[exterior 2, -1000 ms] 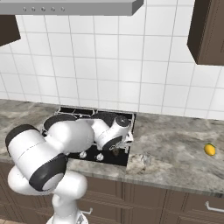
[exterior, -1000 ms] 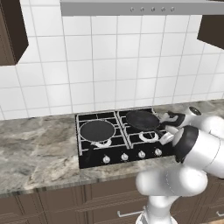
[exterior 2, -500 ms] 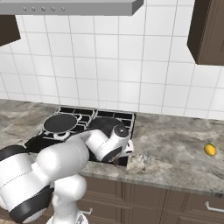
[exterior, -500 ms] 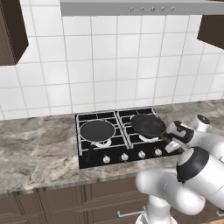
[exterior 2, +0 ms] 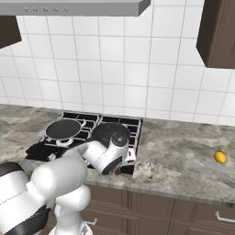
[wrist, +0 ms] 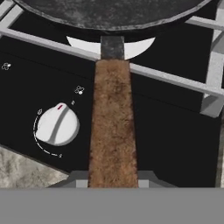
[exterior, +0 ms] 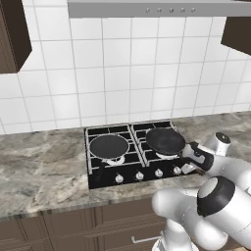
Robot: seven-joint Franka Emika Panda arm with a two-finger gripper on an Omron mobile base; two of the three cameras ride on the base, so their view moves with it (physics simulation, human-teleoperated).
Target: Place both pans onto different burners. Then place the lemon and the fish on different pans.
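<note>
Gripper [wrist: 113, 177] holds the right pan's [exterior: 165, 140] handle [wrist: 113, 127], pan over a burner [wrist: 111, 46]. I see another pan [exterior: 109, 145] at nine o'clock; lemon [exterior 2: 220, 157] and fish [exterior 2: 153, 167] on the marble counter [exterior 2: 188, 158].

No legible text. Small white burner symbols [wrist: 79, 90] and dial ticks mark the cooktop [wrist: 175, 144] beside the knob [wrist: 57, 124].

Glossy white arm [exterior: 196, 215]; dark joints
</note>
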